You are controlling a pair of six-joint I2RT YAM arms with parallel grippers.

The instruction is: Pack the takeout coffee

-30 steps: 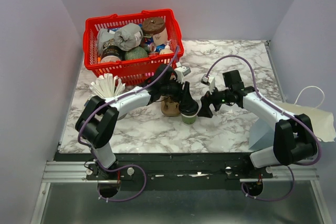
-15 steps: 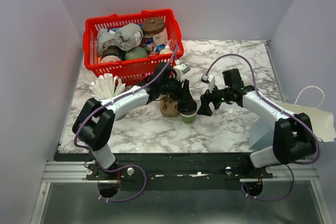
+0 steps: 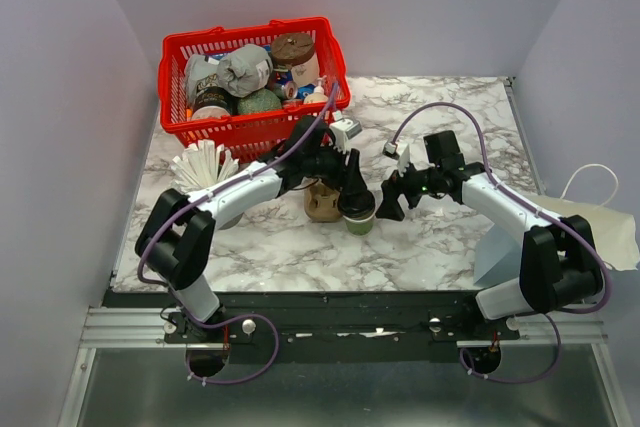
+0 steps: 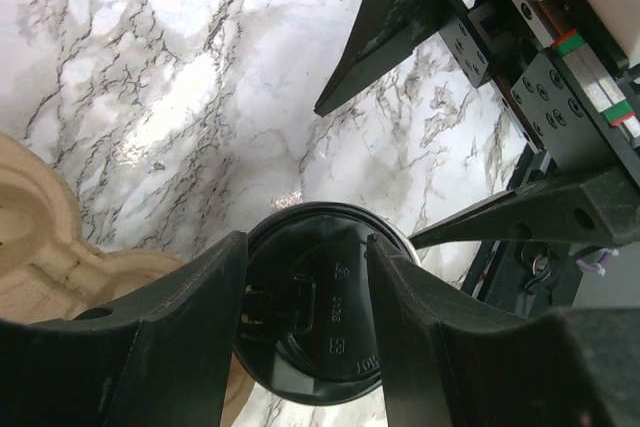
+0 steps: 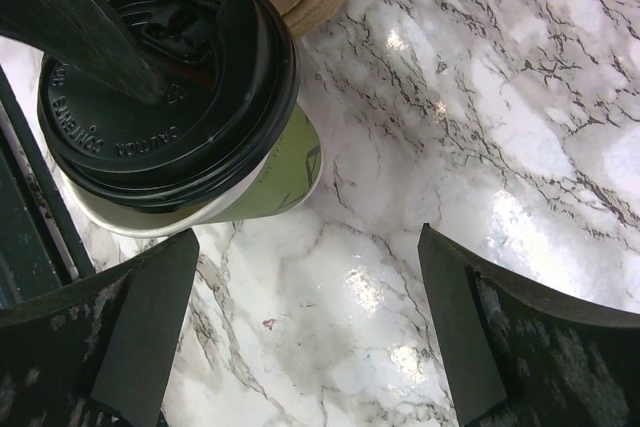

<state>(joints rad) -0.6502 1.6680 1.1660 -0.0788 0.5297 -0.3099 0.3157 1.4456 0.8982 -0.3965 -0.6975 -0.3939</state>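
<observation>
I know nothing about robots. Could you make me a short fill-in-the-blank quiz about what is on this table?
1. The round lid on the green paper cup is ____ in colour.
2. The left gripper is right over that lid, while the right gripper beside the cup is ____ and holds nothing.
3. At the back left of the table stands a ____ plastic basket full of goods.

Missing words: black; open; red.
</observation>
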